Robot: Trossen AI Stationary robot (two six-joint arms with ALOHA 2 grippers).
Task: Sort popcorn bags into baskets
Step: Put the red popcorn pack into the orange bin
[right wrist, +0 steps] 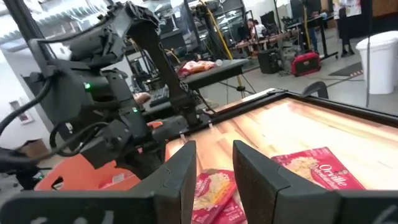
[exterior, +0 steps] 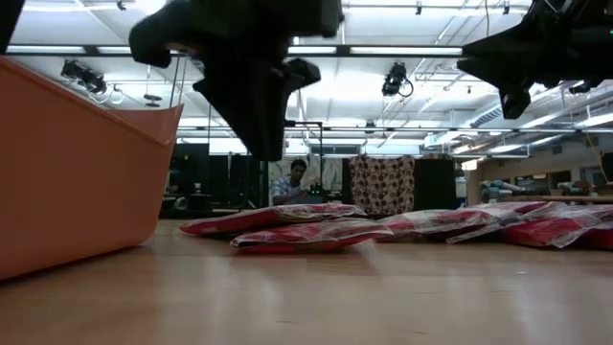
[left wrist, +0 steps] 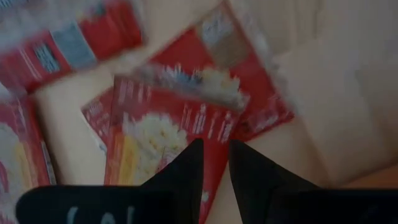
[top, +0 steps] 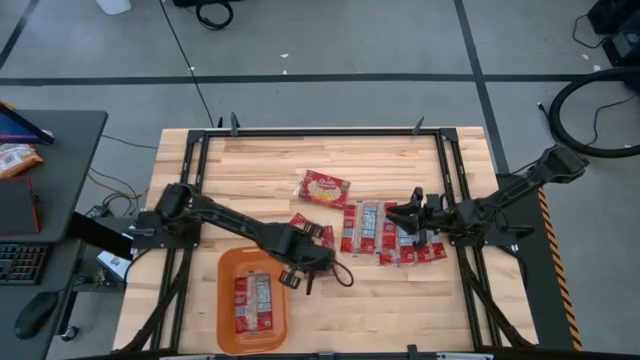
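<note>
The left tool [top: 312,262] hangs just beside the orange basket [top: 226,312], fingers nearly closed on nothing. The right tool [top: 408,222], a little apart and empty-handed, sits over the heap of popcorn bags [top: 380,232] farther from the basket. I'd take one flat, glossy, slippery red packet by its crimped edge, not two. One bag [top: 253,303] already lies flat in that shallow, round-cornered plastic tray.

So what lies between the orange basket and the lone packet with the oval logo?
In the high view, the left gripper and a few red packets lie between the basket and the logo packet.
</note>
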